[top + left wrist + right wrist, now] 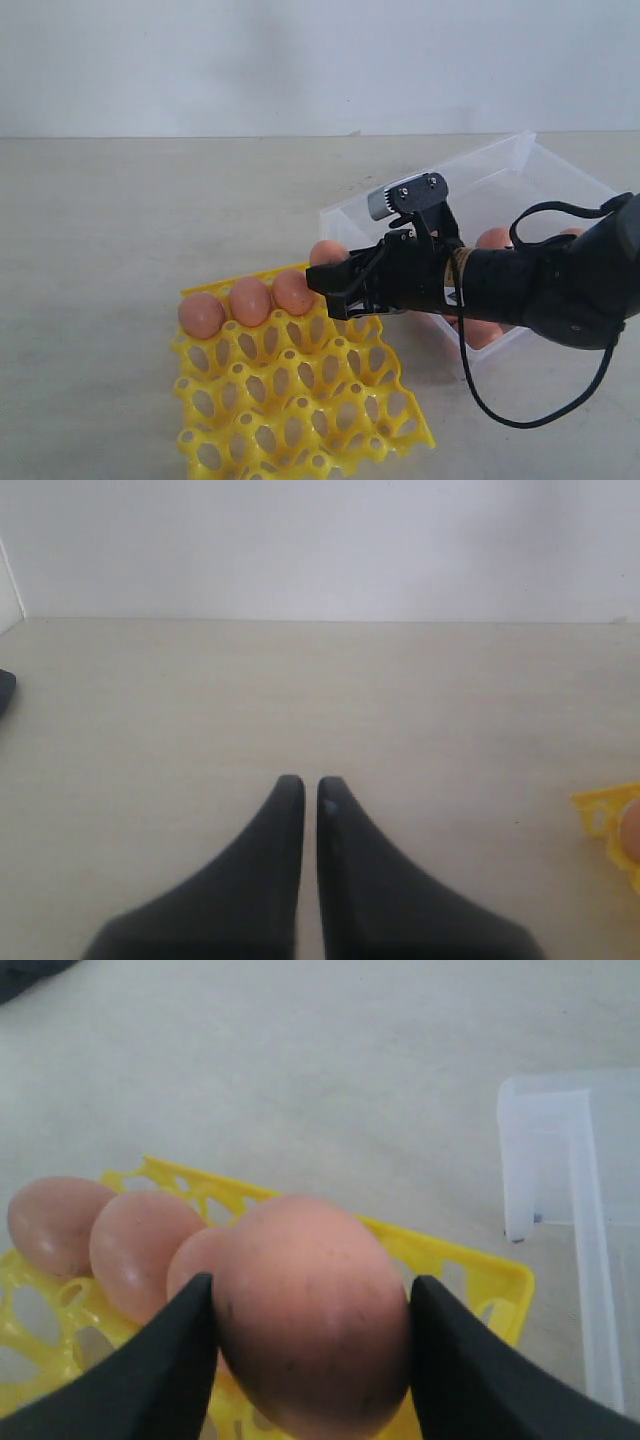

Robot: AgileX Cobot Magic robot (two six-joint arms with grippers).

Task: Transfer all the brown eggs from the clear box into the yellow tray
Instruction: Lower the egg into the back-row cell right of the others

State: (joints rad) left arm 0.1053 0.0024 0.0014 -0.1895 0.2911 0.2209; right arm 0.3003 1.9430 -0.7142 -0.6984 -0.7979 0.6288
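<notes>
While my right gripper [312, 1295] clamps one brown egg [326, 251] by its sides, I hold it at the far edge of the yellow tray [300, 420], next in line to the three eggs [250, 300] seated side by side in that far row; whether it touches a cup I cannot tell. More brown eggs [493, 238] lie in the clear box [520, 152], which stands just beyond the tray, under my right arm [560, 285]. My left gripper [310, 792] is closed on nothing, fingertips nearly touching, over bare table [300, 680].
</notes>
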